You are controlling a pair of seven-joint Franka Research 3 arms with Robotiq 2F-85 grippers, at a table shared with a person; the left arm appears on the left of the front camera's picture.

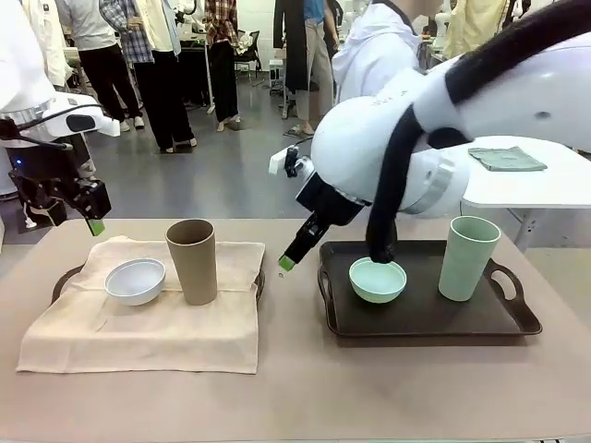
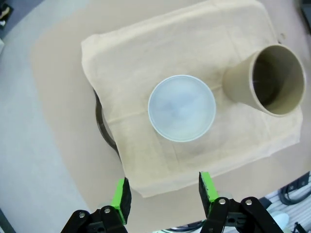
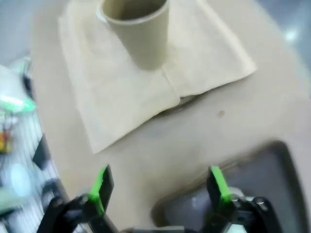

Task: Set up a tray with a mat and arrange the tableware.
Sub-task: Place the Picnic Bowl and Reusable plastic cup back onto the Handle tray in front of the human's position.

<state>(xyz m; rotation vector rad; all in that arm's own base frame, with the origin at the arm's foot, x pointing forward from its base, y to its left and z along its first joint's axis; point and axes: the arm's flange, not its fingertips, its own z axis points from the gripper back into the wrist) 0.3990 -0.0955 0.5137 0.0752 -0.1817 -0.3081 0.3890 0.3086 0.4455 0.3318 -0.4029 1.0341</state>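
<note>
Tan table [image 1: 295, 397], people standing well behind. We see the left claw [image 2: 164, 189] spread open above the mat [image 1: 138, 332] edge. White bowl [image 2: 181, 108] sits just ahead of it, w/ tan-brown cup [image 2: 272, 80] beside bowl. Right claw [image 3: 159, 184] is open too, betw. mat & dark tray [image 1: 425, 323]. Mint green bowl [image 1: 377, 280] & mint green cup [image 1: 467, 258] stand in the tray to its right.

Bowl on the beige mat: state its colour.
The bowl is white; the left wrist view shows it best, from above.
</note>
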